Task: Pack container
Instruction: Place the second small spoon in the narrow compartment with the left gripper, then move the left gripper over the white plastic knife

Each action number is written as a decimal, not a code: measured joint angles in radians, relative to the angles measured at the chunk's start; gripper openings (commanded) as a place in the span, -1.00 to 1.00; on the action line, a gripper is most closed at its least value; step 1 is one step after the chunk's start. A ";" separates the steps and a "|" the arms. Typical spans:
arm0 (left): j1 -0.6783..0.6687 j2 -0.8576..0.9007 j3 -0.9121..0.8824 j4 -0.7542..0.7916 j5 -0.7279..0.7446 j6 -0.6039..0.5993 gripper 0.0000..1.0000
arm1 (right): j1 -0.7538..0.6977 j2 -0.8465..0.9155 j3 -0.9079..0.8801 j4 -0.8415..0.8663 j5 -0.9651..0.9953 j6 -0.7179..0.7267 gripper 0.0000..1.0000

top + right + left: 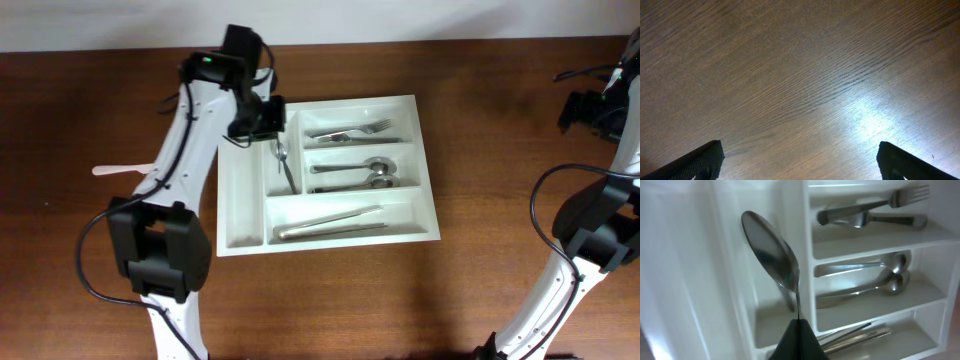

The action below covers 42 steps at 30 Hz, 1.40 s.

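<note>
The white container (240,210) lies mid-table. It holds forks (350,133), spoons (355,175) and knives (330,224) in its three wide compartments. My left gripper (266,122) hangs over its upper left corner, shut on the thin handle of a metal spoon (772,255). The spoon's bowl points away over the inner narrow compartment (775,320), next to the white divider wall (807,255). The left gripper (800,326) shows as two dark pads pressed together. My right gripper (800,167) is open over bare wood at the far right, nothing between its fingertips (695,162).
A white plastic utensil (118,170) lies on the table left of the left arm, partly hidden by it. The outer narrow compartment of the tray looks empty. The right arm (600,105) sits near the table's back right corner.
</note>
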 measured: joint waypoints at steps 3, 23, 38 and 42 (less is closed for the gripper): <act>-0.018 0.000 0.000 0.000 -0.006 -0.031 -0.57 | 0.000 0.000 0.000 0.000 0.000 0.000 0.98; 0.286 0.003 0.116 -0.068 -0.233 -0.373 0.99 | 0.000 0.000 0.000 0.000 0.000 0.000 0.98; 0.571 0.161 0.116 -0.146 -0.365 -1.022 0.98 | 0.000 0.000 0.000 0.000 0.000 0.000 0.98; 0.595 0.197 0.116 -0.146 -0.359 -1.043 0.98 | 0.000 0.000 0.000 0.000 0.000 0.000 0.97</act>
